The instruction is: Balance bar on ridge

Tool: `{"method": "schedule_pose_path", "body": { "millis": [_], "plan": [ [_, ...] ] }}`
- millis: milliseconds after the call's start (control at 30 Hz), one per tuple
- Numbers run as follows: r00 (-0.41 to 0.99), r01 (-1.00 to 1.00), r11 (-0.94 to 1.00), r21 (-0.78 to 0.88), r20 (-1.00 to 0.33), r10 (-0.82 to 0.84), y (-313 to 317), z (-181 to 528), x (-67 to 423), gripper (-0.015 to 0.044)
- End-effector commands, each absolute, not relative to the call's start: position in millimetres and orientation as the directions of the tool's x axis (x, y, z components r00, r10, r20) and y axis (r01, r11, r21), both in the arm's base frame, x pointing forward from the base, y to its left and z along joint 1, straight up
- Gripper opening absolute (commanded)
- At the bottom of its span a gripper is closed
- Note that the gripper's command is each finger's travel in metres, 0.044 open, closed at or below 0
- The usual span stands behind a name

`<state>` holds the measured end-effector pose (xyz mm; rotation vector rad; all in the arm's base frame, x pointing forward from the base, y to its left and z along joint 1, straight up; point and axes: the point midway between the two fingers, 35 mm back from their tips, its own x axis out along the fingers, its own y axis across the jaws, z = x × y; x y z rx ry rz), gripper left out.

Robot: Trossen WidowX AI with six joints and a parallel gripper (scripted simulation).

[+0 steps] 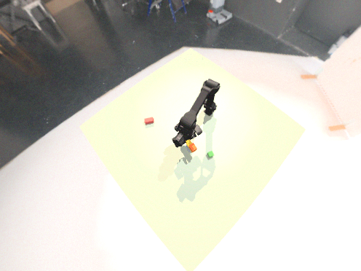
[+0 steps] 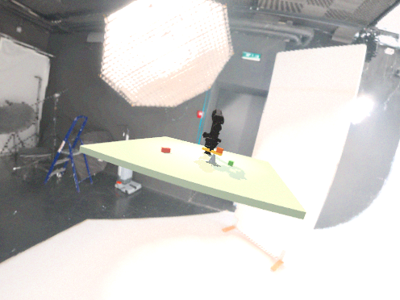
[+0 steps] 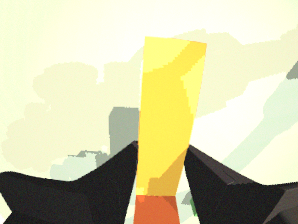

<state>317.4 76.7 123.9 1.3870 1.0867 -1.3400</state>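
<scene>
Bar (image 3: 166,129), yellow with an orange end, sits clamped in my pincer (image 3: 161,163) at frame center, above the grey ridge (image 2: 212,160).

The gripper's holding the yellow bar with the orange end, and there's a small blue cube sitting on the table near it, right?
Not quite: the small cube is green, not blue, as the top view shows. The rest holds: the black gripper is shut on the yellow bar with the orange end.

A red block (image 1: 148,120) is lying on the pale green counter (image 1: 233,175) toward its left corner — well apart from the rest. A green cube (image 1: 209,154) is sitting nearer the middle. Beyond the counter's edges, a blue stepladder (image 2: 66,151) is standing on the dark floor (image 2: 101,202).
</scene>
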Motion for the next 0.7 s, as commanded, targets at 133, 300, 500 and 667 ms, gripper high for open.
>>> {"method": "schedule_pose_path", "body": {
  "millis": [133,300,500,667],
  "plan": [
    [0.025,0.976,-0.216,0.023,-1.0,0.006,76.7,121.8,316.8,0.0],
    [0.025,0.976,-0.216,0.023,-1.0,0.006,76.7,121.3,316.8,0.0],
    [0.025,0.976,-0.216,0.023,-1.0,0.006,76.7,120.8,316.9,0.0],
    [0.025,0.976,-0.216,0.023,-1.0,0.006,76.7,120.4,316.9,0.0]
  ]
}}
